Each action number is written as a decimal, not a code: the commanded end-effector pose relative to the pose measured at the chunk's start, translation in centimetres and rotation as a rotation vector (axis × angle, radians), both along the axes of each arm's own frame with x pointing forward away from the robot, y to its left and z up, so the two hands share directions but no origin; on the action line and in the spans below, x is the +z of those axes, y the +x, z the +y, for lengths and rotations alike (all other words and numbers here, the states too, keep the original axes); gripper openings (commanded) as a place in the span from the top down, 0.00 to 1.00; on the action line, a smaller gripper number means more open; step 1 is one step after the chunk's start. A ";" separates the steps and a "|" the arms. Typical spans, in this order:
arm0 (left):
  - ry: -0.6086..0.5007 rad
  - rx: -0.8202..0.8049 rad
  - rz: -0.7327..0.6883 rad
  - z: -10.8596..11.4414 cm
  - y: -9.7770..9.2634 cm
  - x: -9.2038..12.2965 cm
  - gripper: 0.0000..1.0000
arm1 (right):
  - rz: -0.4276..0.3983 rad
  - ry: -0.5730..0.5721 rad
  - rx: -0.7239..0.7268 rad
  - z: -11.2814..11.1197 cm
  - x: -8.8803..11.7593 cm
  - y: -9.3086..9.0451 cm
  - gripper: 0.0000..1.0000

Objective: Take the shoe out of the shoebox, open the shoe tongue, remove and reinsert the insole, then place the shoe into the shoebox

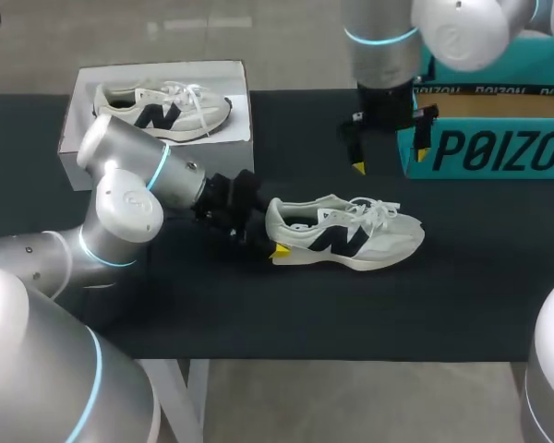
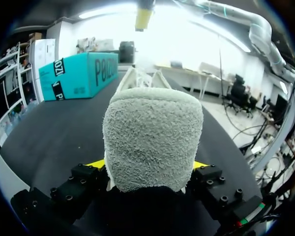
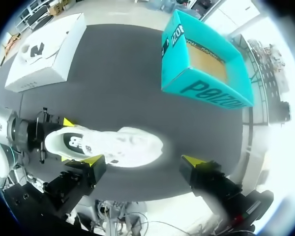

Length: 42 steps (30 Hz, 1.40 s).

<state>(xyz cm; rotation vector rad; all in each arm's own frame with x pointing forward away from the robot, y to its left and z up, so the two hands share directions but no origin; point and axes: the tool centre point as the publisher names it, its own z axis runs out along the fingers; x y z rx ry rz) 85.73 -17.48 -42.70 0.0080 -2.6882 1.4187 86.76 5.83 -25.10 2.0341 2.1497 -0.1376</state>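
Observation:
A white-and-grey sneaker [image 1: 346, 233] with a dark side logo lies upright on the black table [image 1: 462, 277], toe pointing right. My left gripper [image 1: 272, 233] is at its heel, one yellow-tipped finger on each side, shut on it. In the left wrist view the fuzzy grey heel [image 2: 152, 140] fills the space between the fingers of the left gripper [image 2: 150, 164]. The open teal shoebox [image 1: 499, 148] stands at the back right. My right gripper [image 1: 389, 159] hangs open just left of the box, above the table. From there the right gripper [image 3: 140, 160] looks down on the sneaker [image 3: 108, 145].
A white box [image 1: 120, 157] at the back left holds a second matching sneaker [image 1: 162, 109]. The teal box [image 3: 206, 73] shows a bare cardboard floor inside. Black table surface lies bare in front of the sneaker and between the two boxes.

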 end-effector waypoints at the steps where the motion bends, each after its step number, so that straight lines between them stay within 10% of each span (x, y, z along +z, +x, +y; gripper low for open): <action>1: 0.001 -0.002 0.002 -0.1 0.1 -0.2 1.00 | 0.031 -0.036 -0.094 2.5 -0.6 -0.6 0.00; 21: 0.001 -0.002 0.002 -0.1 0.1 -0.2 1.00 | 0.017 -0.061 -0.015 8.3 -8.1 0.1 0.00; 33: 0.001 -0.002 0.002 -0.1 0.1 -0.2 1.00 | 0.075 -0.167 -0.021 8.1 -10.7 -0.1 0.00; 42: 0.001 -0.002 0.002 -0.1 0.1 -0.2 1.00 | 0.080 -0.236 -0.169 3.7 -9.4 -0.3 0.00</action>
